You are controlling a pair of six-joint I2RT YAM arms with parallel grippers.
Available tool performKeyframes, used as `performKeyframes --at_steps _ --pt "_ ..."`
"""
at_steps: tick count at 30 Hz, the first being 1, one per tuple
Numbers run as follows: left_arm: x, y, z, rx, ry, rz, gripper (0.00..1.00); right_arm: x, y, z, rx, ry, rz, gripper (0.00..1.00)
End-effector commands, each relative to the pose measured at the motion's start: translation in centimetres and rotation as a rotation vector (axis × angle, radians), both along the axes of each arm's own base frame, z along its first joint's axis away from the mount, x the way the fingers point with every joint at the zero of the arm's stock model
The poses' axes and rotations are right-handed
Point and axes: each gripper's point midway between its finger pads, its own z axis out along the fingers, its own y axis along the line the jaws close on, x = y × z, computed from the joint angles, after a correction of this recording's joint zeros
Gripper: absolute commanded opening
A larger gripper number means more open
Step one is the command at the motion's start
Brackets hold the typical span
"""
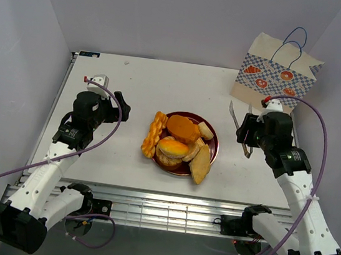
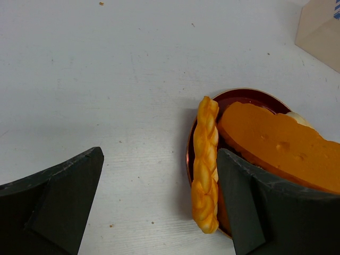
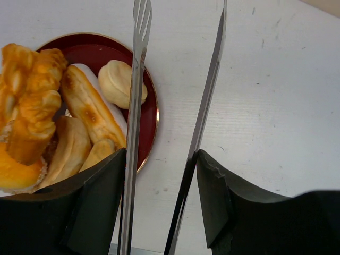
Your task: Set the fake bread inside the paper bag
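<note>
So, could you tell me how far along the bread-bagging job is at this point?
Nothing looks bagged yet: the fake bread is piled on the red plate, and the paper bag stands apart at the back right. In hand: the right gripper holds metal tongs, tips empty, beside the plate; the left gripper is open by the braided stick. Every piece remains to be moved.

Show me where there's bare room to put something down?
Bare table behind the plate, left of the paper bag, and the near strip before the plate. Crowded between the left gripper and right gripper, around the plate.
</note>
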Motion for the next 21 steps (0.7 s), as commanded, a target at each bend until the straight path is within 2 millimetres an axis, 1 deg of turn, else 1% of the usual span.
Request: performKeyframes --at_steps 1,3,6,11,14,16,20,21 --pt "0.0 -0.4 2.0 -0.02 -0.045 -0.014 0.98 -1.2 1.5 3.3 0.057 -0.057 0.092 0.6" --pt "0.1 -0.4 1.9 -0.016 -0.044 -0.01 0.98 -2.0 2.7 3.9 0.101 -0.051 0.151 0.59" --pt "0.1 -0.3 1.8 -0.015 -0.04 -0.009 0.98 -2.9 3.7 4.8 0.153 -0.042 0.203 0.59" --pt "0.2 0.0 1.7 -0.004 -0.039 0.007 0.98 -4.7 5.2 6.5 0.242 -0.048 0.271 0.59" --pt "0.3 -0.1 1.5 -0.003 -0.035 0.005 0.98 -6.3 6.5 7.4 0.318 -0.036 0.338 0.58" --pt "0.3 -0.1 1.5 -0.004 -0.033 0.002 0.98 -7.1 6.9 7.8 0.357 -0.033 0.356 0.58" --pt "0.3 -0.1 1.4 0.002 -0.028 0.004 0.98 -8.2 7.8 7.6 0.433 -0.011 0.38 0.58" --pt "0.3 0.1 1.4 0.006 -0.027 0.009 0.98 -8.5 8.2 6.4 0.454 0.028 0.393 0.58"
